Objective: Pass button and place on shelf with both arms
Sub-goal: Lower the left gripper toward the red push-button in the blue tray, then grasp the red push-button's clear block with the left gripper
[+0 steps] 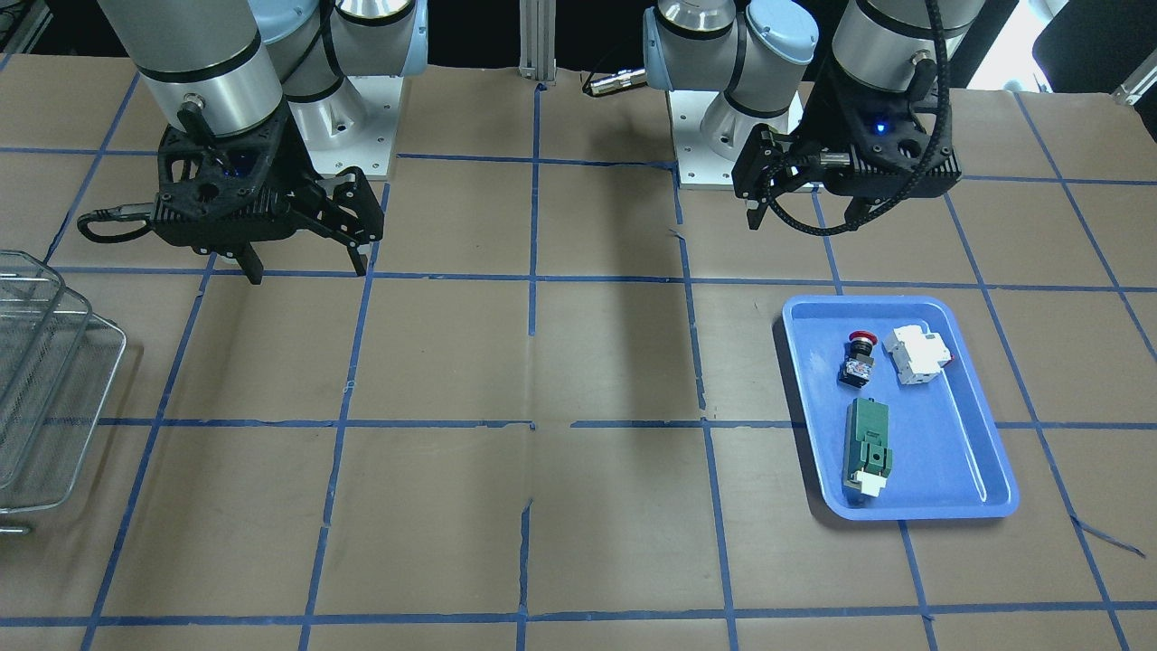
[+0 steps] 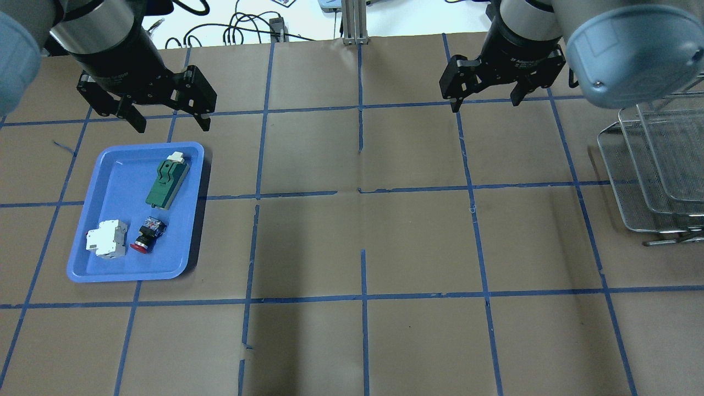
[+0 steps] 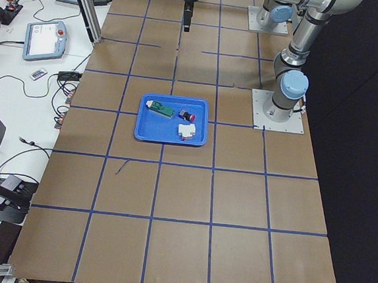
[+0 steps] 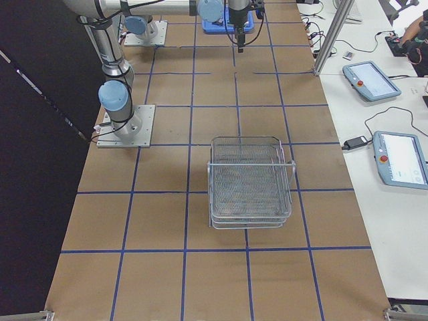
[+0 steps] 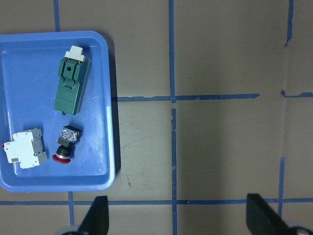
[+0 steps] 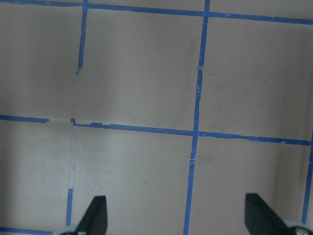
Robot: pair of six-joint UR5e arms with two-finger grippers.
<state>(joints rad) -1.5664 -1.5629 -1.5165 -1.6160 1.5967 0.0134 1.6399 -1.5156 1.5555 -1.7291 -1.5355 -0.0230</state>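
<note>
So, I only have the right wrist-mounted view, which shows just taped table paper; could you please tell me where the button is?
Observer: The button lies on its side in the blue tray, right beside the white breaker, on the left arm's side of the table.
Operator: Thank you. Is either pincer holding anything?
Observer: No. The left pincer and the right pincer both hang open and empty above the table.
Operator: And where is the shelf, please?
Observer: The shelf stands at the right arm's end of the table, far from the tray.
</note>
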